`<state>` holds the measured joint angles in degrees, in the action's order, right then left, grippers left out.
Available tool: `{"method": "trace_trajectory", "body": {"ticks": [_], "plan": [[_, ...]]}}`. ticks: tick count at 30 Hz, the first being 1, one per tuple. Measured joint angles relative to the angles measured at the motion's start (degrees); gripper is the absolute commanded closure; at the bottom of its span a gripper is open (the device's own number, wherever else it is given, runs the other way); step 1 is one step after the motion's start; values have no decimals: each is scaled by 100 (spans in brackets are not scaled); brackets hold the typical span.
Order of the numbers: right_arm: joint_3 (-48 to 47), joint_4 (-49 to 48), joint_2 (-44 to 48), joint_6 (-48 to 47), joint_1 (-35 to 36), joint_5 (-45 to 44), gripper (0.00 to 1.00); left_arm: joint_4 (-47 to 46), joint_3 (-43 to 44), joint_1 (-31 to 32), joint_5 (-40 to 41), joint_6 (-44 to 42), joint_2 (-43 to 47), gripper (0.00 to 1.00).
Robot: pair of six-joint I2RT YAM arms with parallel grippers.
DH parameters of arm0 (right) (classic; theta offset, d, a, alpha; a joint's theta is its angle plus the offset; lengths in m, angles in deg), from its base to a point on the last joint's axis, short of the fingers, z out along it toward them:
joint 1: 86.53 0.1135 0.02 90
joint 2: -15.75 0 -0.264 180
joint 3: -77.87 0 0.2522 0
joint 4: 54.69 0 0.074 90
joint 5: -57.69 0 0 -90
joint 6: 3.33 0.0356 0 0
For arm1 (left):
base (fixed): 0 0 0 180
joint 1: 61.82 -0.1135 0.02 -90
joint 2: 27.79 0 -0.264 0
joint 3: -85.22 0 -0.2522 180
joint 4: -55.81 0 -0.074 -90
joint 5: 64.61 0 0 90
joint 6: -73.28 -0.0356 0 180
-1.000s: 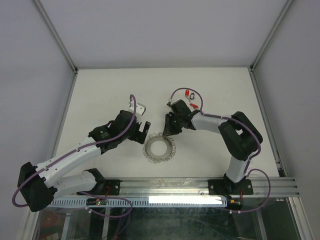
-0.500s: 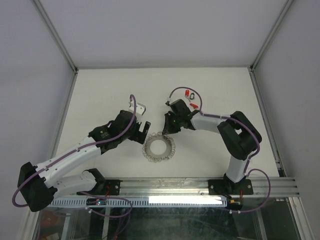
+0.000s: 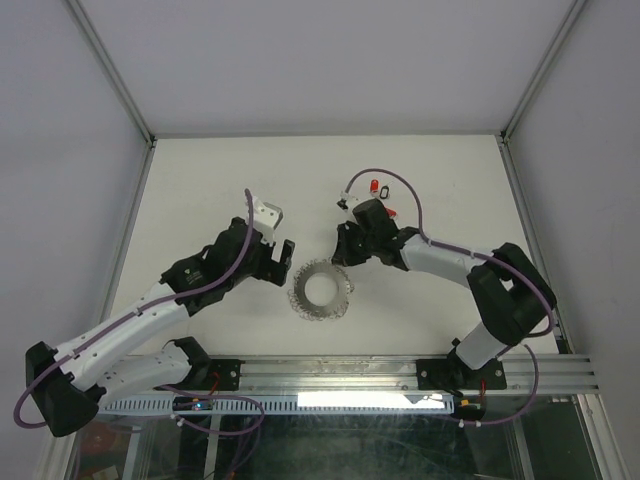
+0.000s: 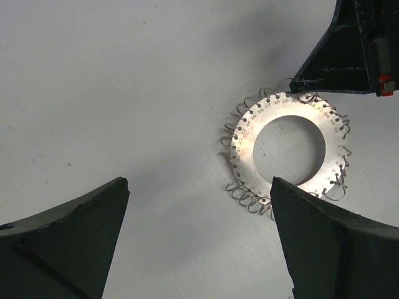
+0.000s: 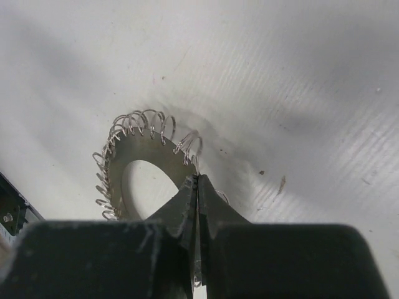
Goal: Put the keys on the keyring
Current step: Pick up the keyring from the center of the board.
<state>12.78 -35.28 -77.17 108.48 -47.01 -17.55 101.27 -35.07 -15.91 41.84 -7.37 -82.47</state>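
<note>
The keyring [image 3: 320, 289] is being lifted off the white table between the two arms, a flat grey ring fringed with wire loops. It also shows in the left wrist view [image 4: 249, 134] and the right wrist view [image 5: 140, 152]. My right gripper [image 3: 342, 256] [image 5: 197, 179] is shut, pinching the keyring at its far right rim among the loops. My left gripper [image 3: 283, 262] [image 4: 196, 187] is open and empty, just left of the keyring and not touching it. A red-tagged key [image 3: 378, 187] lies behind the right arm. Another key [image 3: 392, 211] is mostly hidden by that arm.
The right arm's purple cable [image 3: 400, 185] loops over the keys at the back. Metal frame posts stand at the table's back corners, and a rail [image 3: 400, 372] runs along the near edge.
The right arm has stretched out, its elbow swinging right, with the gripper still on the keyring's rim. The keyring shifted slightly away. The left gripper rose a little.
</note>
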Motion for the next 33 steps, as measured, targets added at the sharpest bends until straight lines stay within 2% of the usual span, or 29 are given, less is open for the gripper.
{"method": "trace_trajectory", "body": {"ticks": [11,18,25,31,32,33], "plan": [[240,-173,1670,-964,610,-758,100,-293,-109,0,-50,7,960,2],[1300,-1019,3082,-1727,811,-634,100,-1300,-721,0,-426,42,1849,8],[1980,-1650,4131,-2424,815,-227,100,-2400,-1257,0,-1445,-138,2540,32],[2124,-1849,4568,-2833,815,293,100,-3224,-1397,0,-2752,-516,2363,37],[2197,-1880,4715,-2957,815,535,100,-3528,-1478,0,-3226,-603,2114,38],[2203,-1880,4728,-2966,815,551,100,-3541,-1484,0,-3254,-605,2100,38]]}}
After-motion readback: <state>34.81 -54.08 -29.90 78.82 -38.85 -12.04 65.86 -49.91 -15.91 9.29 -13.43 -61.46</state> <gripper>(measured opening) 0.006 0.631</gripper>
